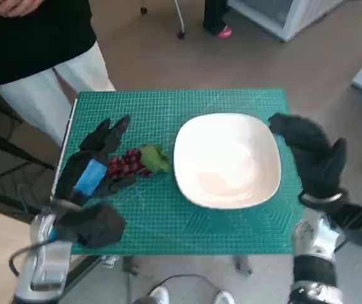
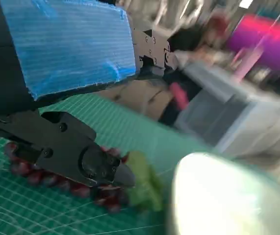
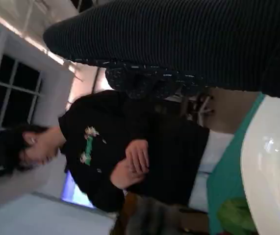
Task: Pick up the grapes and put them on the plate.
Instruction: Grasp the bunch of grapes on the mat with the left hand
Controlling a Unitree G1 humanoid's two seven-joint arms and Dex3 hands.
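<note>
While the left hand point(image 1: 95, 166) hovers over the grapes point(image 1: 127, 163), fingers apart either side, the grasp is pending; next it must close, lift, and cross to the plate point(image 1: 226, 159).

Room around my table

I see tan floor point(image 1: 307, 69), a green cutting mat point(image 1: 168, 221), a person in black top point(image 3: 130, 147) standing nearby, a dark-paned window point(image 3: 7, 83), pale cabinets point(image 1: 276, 16).
</note>
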